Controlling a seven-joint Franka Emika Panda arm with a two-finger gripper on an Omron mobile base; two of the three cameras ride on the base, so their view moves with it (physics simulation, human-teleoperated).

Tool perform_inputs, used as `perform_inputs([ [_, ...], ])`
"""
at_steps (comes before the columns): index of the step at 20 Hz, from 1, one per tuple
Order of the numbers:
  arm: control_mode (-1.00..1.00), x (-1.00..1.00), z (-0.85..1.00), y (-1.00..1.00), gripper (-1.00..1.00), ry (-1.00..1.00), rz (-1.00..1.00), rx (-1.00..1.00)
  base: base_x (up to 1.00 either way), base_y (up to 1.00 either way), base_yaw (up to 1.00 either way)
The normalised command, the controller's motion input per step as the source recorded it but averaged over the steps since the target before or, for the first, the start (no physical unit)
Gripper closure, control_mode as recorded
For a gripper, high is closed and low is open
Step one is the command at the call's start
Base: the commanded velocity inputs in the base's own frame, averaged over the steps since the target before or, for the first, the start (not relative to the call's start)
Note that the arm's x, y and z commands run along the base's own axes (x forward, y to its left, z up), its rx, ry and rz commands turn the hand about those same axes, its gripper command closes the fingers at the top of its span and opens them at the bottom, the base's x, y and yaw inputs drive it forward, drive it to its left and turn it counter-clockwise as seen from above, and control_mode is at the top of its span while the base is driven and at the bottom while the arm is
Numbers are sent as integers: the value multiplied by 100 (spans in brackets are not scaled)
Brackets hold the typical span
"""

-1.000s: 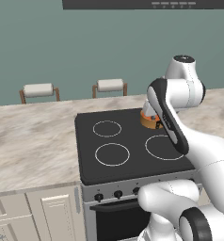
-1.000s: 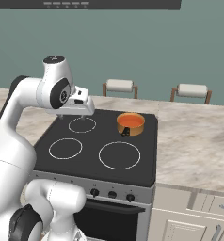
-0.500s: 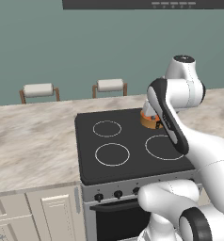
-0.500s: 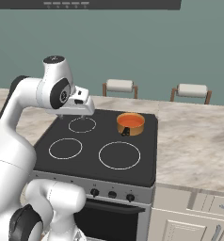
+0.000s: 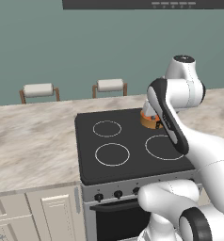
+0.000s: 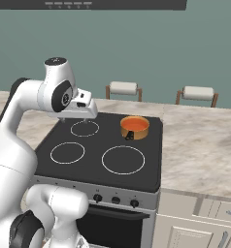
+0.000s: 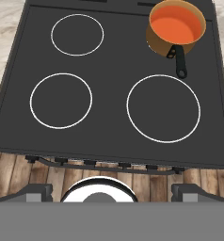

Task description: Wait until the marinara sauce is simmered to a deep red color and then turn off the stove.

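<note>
Spread wide and holding nothing, the gripper [image 6: 83, 110] hangs high above the stove [image 7: 114, 127], looking straight down on it. Nearest are the small black knobs [image 6: 115, 200] along the steel front; I'd judge the job now is simply patience, watching the colour and reaching for a knob only once it deepens. Farther back, on the rear right ring, the copper pot [image 7: 172, 30] holds the marinara sauce [image 7: 175, 24], orange-red rather than deep red. Nothing blocks the knobs. Beyond the marble counter [image 5: 31, 141] stand three stools [image 5: 109, 85].

Orange-red marinara sauce [image 7: 175, 23] – black stove [image 7: 109, 70], white rings
</note>
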Motion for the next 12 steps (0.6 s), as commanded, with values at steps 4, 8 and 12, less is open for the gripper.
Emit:
perform_inputs([
  [4,-100,0,0,0,-100,0,0,0,0,0,0],
  [8,-100,0,0,0,-100,0,0,0,0,0,0],
  [12,-100,0,0,0,-100,0,0,0,0,0,0],
])
